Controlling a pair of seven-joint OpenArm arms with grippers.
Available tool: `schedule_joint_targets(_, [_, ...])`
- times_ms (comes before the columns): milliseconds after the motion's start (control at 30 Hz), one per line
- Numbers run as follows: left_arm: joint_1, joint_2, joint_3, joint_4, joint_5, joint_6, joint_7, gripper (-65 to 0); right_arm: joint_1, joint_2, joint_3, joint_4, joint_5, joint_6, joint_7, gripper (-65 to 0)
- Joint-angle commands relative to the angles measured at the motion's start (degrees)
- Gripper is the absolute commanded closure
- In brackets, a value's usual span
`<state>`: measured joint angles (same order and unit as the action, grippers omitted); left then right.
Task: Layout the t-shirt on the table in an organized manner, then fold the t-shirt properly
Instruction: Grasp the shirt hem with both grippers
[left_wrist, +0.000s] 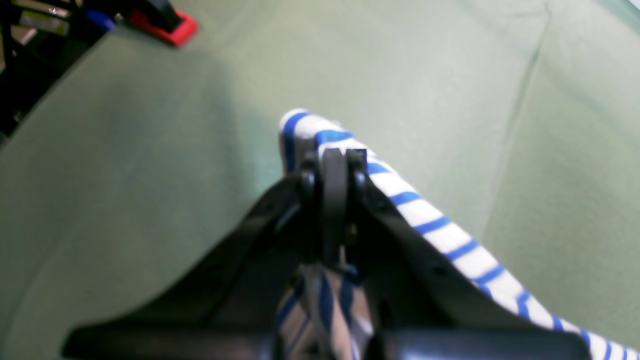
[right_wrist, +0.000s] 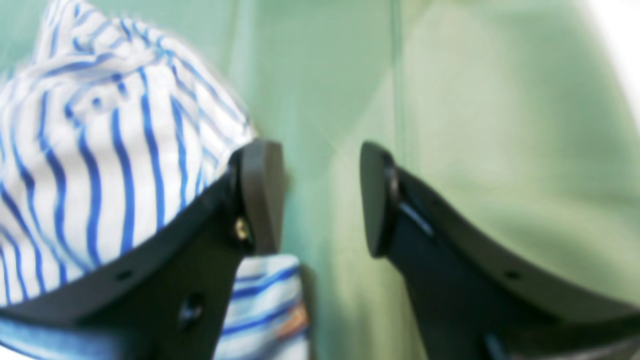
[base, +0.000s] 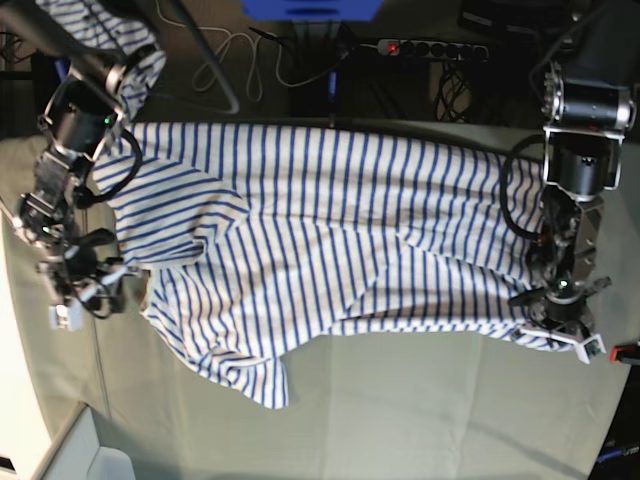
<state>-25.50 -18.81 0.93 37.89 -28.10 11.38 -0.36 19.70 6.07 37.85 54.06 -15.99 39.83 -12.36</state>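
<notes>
The t-shirt (base: 340, 240), white with blue stripes, lies spread and wrinkled across the table (base: 420, 410), with a loose fold at its front left. My left gripper (base: 560, 335) is shut on the shirt's right edge. In the left wrist view the gripper (left_wrist: 334, 160) pinches a striped strip of the shirt (left_wrist: 450, 235) above the cloth. My right gripper (base: 90, 292) is open at the shirt's left edge. In the right wrist view the gripper (right_wrist: 322, 195) has only table cloth (right_wrist: 475, 125) between its jaws, and bunched shirt fabric (right_wrist: 100, 150) lies against the outside of one finger (right_wrist: 262, 195).
A red clamp (base: 628, 352) sits at the table's right edge, just beyond my left gripper; it also shows in the left wrist view (left_wrist: 167, 27). Cables and a power strip (base: 430, 47) lie behind the table's far edge. The table's left edge is close to my right gripper.
</notes>
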Motion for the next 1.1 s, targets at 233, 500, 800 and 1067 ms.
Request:
schedule_joint_targets(233, [-1.8, -0.84, -0.18, 1.01, 0.36, 0.18, -1.79, 0.0, 7.77, 0.84, -2.02, -7.43, -0.58, 0.17, 2.21, -36.3])
schedule_joint_targets(500, [-1.8, -0.84, -0.18, 1.01, 0.36, 0.18, -1.79, 0.0, 7.07, 0.84, -5.71, -10.68, -0.58, 0.17, 2.29, -36.2])
schedule_joint_targets(800, [-1.01, -0.93, -0.18, 1.01, 0.36, 0.18, -1.79, 0.0, 6.8, 0.84, -5.54, -11.12, -0.58, 0.17, 2.38, -36.0])
schedule_joint_targets(1067, [-0.92, -1.02, -0.18, 1.01, 0.36, 0.18, -1.79, 0.0, 6.27, 1.36, -5.71, -11.21, -0.58, 0.17, 2.38, -34.8])
